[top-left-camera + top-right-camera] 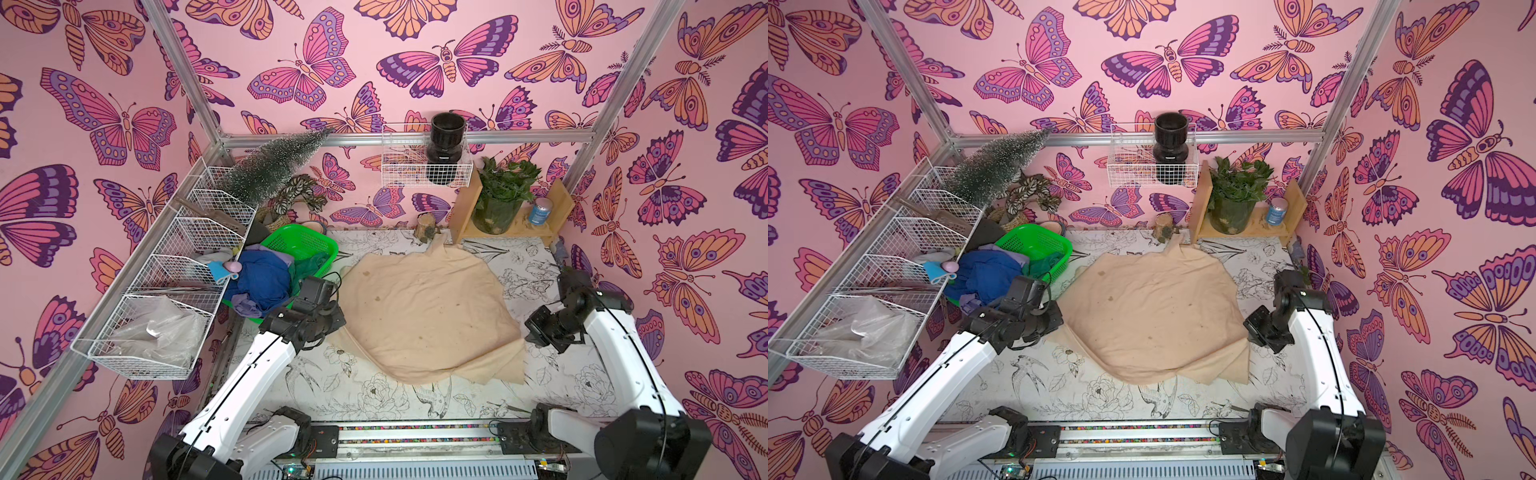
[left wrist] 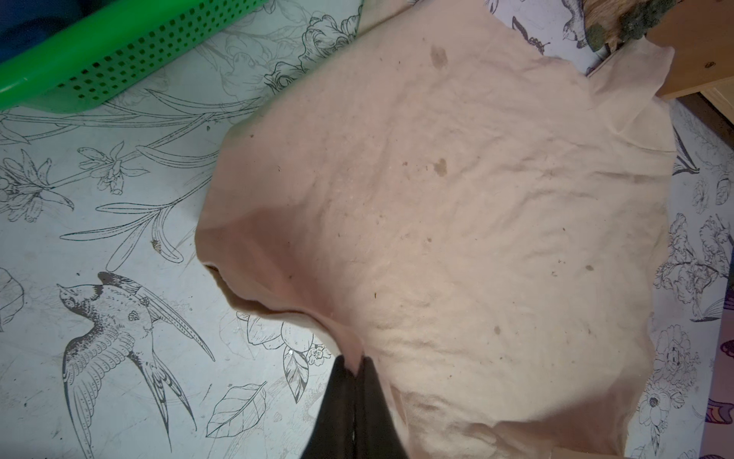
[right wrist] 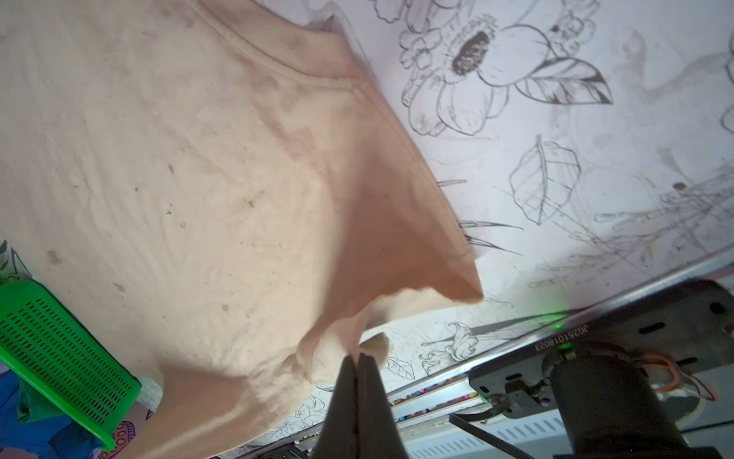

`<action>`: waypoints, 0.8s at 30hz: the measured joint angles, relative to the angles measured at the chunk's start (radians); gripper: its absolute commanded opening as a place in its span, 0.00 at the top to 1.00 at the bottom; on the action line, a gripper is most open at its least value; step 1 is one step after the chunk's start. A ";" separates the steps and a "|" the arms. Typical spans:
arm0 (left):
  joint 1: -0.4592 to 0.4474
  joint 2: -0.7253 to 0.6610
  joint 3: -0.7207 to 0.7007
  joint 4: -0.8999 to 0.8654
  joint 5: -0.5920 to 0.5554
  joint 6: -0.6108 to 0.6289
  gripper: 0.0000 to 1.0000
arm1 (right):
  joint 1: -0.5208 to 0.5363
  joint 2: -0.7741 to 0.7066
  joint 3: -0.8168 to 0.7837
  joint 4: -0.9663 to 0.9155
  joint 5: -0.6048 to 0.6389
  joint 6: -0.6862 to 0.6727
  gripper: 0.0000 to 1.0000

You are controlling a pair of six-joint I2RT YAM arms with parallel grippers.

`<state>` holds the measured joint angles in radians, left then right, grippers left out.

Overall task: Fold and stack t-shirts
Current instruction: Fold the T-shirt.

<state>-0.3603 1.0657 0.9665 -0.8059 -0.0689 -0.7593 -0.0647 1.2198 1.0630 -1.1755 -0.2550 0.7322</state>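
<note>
The tan tee (image 1: 428,307) lies spread on the desk (image 1: 365,399) at the centre of both top views. The left fingers (image 2: 353,377) and the right fingers (image 3: 358,373) are closed, each pinching its edge at opposite sides. A blue tee (image 1: 262,278) fills the basket (image 1: 309,243) at centre-left.

Green perforated basket (image 1: 305,245): near the left gripper (image 2: 354,362), to its left.
Wooden shelf (image 1: 462,203): well beyond the right gripper (image 3: 359,357).
</note>
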 measured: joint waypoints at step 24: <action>0.071 0.056 0.001 0.051 -0.030 0.036 1.00 | 0.109 0.533 0.402 0.174 0.040 -0.030 1.00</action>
<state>-0.2890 1.1221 0.9676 -0.7551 -0.0986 -0.7231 0.0448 1.7527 1.4651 -1.0019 -0.2146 0.7021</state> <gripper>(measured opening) 0.048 0.038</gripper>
